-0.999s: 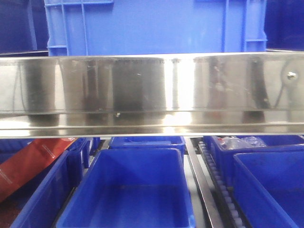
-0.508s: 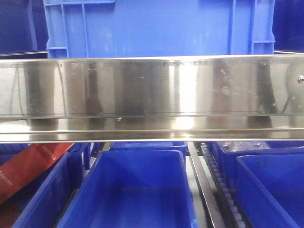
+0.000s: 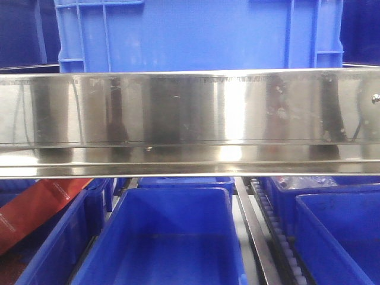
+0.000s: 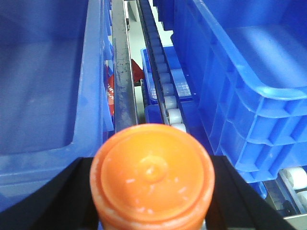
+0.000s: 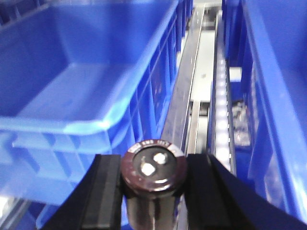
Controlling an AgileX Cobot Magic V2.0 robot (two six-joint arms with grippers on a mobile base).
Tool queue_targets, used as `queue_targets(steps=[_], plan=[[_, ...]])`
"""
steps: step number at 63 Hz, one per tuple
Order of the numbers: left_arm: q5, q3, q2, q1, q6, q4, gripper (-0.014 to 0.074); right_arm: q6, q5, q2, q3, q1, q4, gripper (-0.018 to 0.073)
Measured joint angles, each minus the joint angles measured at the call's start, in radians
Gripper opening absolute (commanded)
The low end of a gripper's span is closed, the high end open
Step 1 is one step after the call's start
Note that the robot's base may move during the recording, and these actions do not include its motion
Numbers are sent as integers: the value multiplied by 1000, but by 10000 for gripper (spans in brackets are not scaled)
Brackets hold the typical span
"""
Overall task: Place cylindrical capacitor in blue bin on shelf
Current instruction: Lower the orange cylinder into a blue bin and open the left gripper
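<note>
A cylindrical bottle point(image 4: 152, 179) is clamped in my left end effector point(image 4: 152, 203), orange cap toward the wrist cam and a black finger point(image 4: 57, 196) on each side. It's not in any bin yet. It hangs short of the shelf, lined up with the gap between two bins, not with a bin mouth. A metal strip point(image 4: 121, 81) and a roller track point(image 4: 165, 91) run straight ahead of it. The left bin point(image 4: 91, 96) looks bare inside; the right bin point(image 4: 230, 96) is stacked higher. My right end effector point(image 5: 153, 194) is closed on a dark cylinder point(image 5: 153, 167) with two pale terminals on top, beside another bin point(image 5: 62, 124). What changed: a second ago the front view was still sliding sideways, and the screw on the shelf's front rail point(image 3: 190, 119) ran toward the right edge. Over the last half second nothing has moved, so I read the base as parked and the reach-in as next. Neither arm shows in the front view. In the way: that broad shiny rail overhangs the lower bins, so headroom looks tight. The middle bin point(image 3: 172, 196) is open below it, with a red packet point(image 3: 35, 208) far left and a big crate point(image 3: 196, 35) up top. I'd guess I need to shift left to clear the bin wall before letting go.
</note>
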Motion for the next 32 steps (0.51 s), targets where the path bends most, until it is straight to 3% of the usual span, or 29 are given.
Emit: queue_targets(steps=[21, 32], plan=[[-5, 0, 0, 0, 0, 0, -111, 0, -19, 0, 0, 0, 10, -154], [-63, -10, 4, 0, 0, -16, -111, 0, -7, 4, -42, 0, 14, -154]])
